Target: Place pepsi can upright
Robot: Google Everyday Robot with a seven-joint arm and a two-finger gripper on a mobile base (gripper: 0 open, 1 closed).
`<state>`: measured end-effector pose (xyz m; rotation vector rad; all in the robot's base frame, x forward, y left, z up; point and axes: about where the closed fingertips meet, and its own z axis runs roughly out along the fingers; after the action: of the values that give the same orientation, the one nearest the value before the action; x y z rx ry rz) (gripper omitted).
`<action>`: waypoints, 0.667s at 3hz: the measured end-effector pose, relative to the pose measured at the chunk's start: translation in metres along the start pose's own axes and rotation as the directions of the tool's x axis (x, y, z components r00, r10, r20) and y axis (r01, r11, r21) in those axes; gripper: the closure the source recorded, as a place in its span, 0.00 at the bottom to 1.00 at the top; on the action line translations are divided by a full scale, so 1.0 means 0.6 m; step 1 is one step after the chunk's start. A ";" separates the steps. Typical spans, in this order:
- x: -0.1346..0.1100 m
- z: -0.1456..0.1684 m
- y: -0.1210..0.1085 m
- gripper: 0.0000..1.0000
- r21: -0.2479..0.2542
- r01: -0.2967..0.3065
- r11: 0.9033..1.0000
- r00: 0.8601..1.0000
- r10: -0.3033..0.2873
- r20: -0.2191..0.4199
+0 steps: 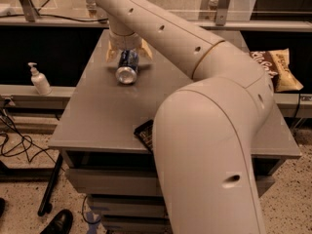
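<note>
The pepsi can (127, 67) is a dark blue can with a silver end. It lies on its side at the far left of the grey table (97, 116), silver end toward the camera. My gripper (128, 53) hangs over the can's far end, with one tan finger (112, 53) on its left and one on its right. The jaws stand spread around the can and do not visibly clamp it. My white arm fills the right of the view.
A flat black snack wrapper (145, 133) lies at the table's front edge, partly hidden by my arm. A brown chip bag (276, 68) lies at the far right. A white pump bottle (39, 80) stands on a shelf to the left. Cables and a shoe are on the floor.
</note>
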<state>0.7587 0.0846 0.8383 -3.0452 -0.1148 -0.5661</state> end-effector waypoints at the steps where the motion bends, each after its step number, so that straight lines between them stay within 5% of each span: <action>1: 0.001 0.003 -0.001 0.41 0.005 0.002 1.000 1.000 -0.002 0.017; 2: -0.002 -0.005 0.000 0.64 0.007 -0.016 1.000 0.999 0.015 0.041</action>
<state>0.7565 0.0842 0.8408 -3.0487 -0.0943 -0.5010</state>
